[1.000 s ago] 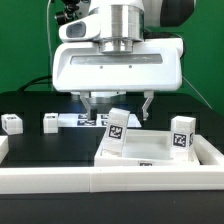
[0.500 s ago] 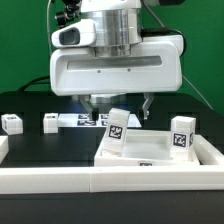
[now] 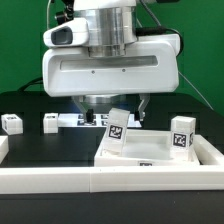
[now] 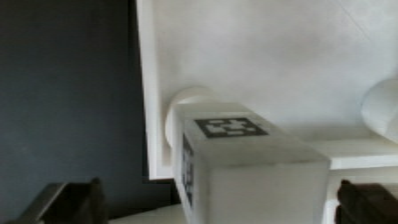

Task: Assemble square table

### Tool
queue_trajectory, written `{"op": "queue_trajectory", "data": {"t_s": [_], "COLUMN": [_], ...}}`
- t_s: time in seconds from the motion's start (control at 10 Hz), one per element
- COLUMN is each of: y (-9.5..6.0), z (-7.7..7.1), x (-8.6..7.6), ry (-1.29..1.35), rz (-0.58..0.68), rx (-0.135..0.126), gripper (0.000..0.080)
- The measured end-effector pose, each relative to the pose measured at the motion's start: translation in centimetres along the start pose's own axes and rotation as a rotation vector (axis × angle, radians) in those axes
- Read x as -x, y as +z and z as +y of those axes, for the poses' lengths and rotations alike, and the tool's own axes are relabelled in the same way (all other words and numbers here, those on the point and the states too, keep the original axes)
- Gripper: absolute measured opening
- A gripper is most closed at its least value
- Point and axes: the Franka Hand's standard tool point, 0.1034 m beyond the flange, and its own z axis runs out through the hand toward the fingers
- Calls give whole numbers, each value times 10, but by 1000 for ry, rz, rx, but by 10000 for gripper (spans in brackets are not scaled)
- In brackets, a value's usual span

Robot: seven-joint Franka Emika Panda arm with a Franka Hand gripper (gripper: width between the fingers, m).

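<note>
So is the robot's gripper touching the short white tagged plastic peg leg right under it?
Apart. The wrist view shows the open gripper straddling the white peg leg, a gap beside each finger.

Square table top (image 3: 160, 148): white plastic, smooth, slight sheen.
Leg (image 3: 118, 130): same white plastic, matt; its tag is printed black-and-white.
Worktop (image 3: 40, 150): black, matt.
My wrist housing (image 3: 110, 70): glossy white plastic.
My flange (image 3: 108, 22): silvery metal, satin sheen.

Leaning leg (image 4: 249, 165) blocks centre (gaps beside).
</note>
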Motion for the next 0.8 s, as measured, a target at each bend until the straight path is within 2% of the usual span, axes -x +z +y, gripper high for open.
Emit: {"op": "queue_trajectory", "data": {"t_s": [0.1,0.2,0.3,0.4,0.8], "y": [1,1,1,1,1], "z": [-1,0,0,0,0], "x": [1,1,0,0,0], "ry": [-1,0,0,1,23], "rz": [0,0,0,1,1], "rx": [1,1,1,1,0], "gripper": [538,387,387,288,289]}}
